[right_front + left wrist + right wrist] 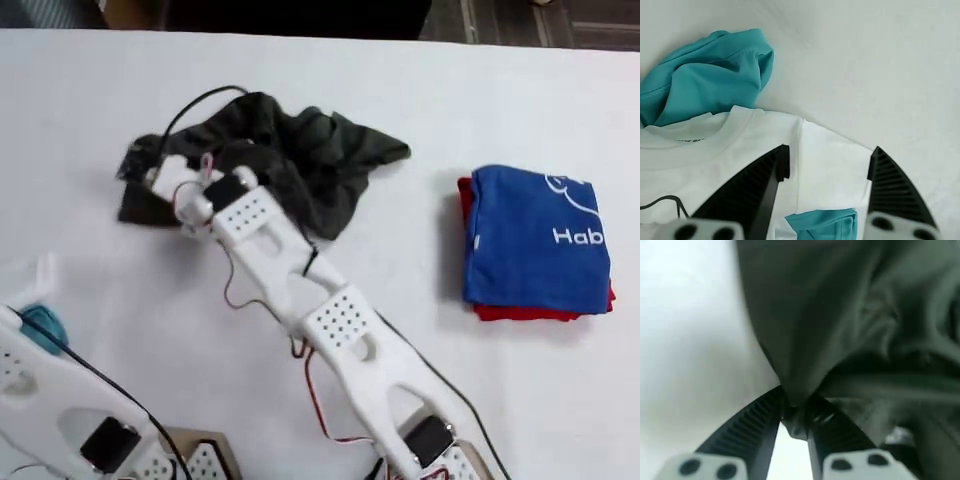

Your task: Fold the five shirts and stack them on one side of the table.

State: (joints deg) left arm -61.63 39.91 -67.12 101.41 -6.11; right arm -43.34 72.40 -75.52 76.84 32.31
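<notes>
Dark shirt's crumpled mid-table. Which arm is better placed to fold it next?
Right, probably. The right pincer is shut on a fold of the dark shirt. The left pincer hangs open over the white shirt, next to the teal shirt, away from the dark one.

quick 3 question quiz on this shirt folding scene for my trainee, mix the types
1. True or false: the blue shirt lies folded on the red shirt.
2. The right jaws are shut on: A) the dark shirt B) a towel C) nothing.
3. Fill in: the left jaws stand open over a white shirt and a ____ shirt.
Key: 1 true; 2 A; 3 teal shirt.
</notes>
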